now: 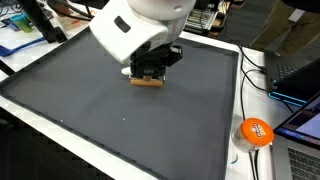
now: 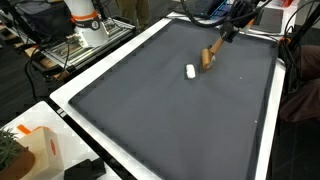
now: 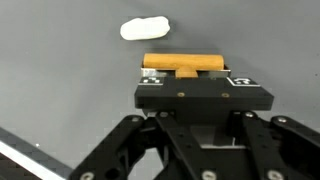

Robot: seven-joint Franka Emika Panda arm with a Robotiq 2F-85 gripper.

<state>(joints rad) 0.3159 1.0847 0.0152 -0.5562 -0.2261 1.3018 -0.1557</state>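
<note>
Counting first: one gripper [image 1: 148, 73], one wooden roller with a handle, one small white oblong piece [image 2: 190, 71], one dark grey mat [image 1: 120, 125] with a white border, one orange round object [image 1: 255, 131], one potted plant [image 2: 9, 150], one orange-and-white box [image 2: 40, 148].

Clamped on the wooden roller's handle, fingers drawn in against it, toward the far side of the mat and well away from the near border. Impossible to tell whether resting on the mat or held above it. Off to one side of the roller, lying flat on the mat: the white oblong piece.

Shown in both exterior views [image 2: 207, 56] and in the wrist view [image 3: 146, 29]: that white piece, on the far side of the roller as seen from the wrist. Missing from an exterior view, covered there by the white arm housing. Shown in a single exterior view only: the orange round object, off the mat near its corner. Likewise single-view: the potted plant and the orange-and-white box, both off the mat near a corner.

Hidden in the wrist view: part of the fingers, behind the gripper's own black body, along with most of the roller's handle. Cut off at the frame edge: the plant. Clear enough to name: laptops and cables in the clutter beyond the mat.
</note>
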